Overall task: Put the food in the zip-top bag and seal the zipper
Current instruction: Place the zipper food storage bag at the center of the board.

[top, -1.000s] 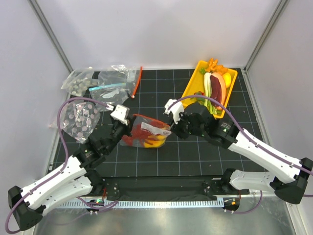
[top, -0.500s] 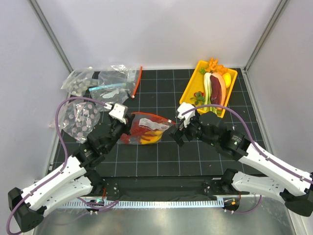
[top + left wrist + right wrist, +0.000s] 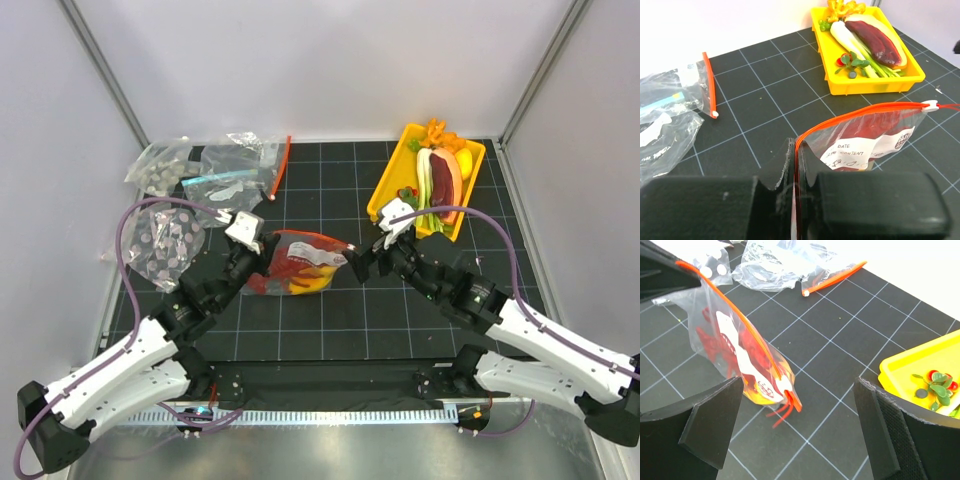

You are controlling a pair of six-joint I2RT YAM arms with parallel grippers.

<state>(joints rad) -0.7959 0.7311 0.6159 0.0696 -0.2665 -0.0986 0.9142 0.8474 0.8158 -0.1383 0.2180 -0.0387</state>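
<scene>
The zip-top bag (image 3: 300, 268) stands on the black mat at centre, with the red lobster (image 3: 710, 335) and a yellow piece (image 3: 762, 395) of the food inside. Its red-orange zipper (image 3: 860, 111) curves along the top, with a white slider (image 3: 930, 104) at the far end. My left gripper (image 3: 796, 165) is shut on the zipper's near left end. My right gripper (image 3: 799, 389) stands wide open just right of the bag's other end, touching nothing; its fingers (image 3: 710, 425) flank bare mat.
A yellow tray (image 3: 385, 190) at the back right holds a dark red slab, a leek and small greens. Other clear bags (image 3: 200, 170) with grey discs and white pieces lie at the back left, one with a loose red strip (image 3: 710, 82).
My right gripper has opened, come off the bag's right end and risen a little. The left gripper keeps its hold, and the bag's top now runs in a curve.
</scene>
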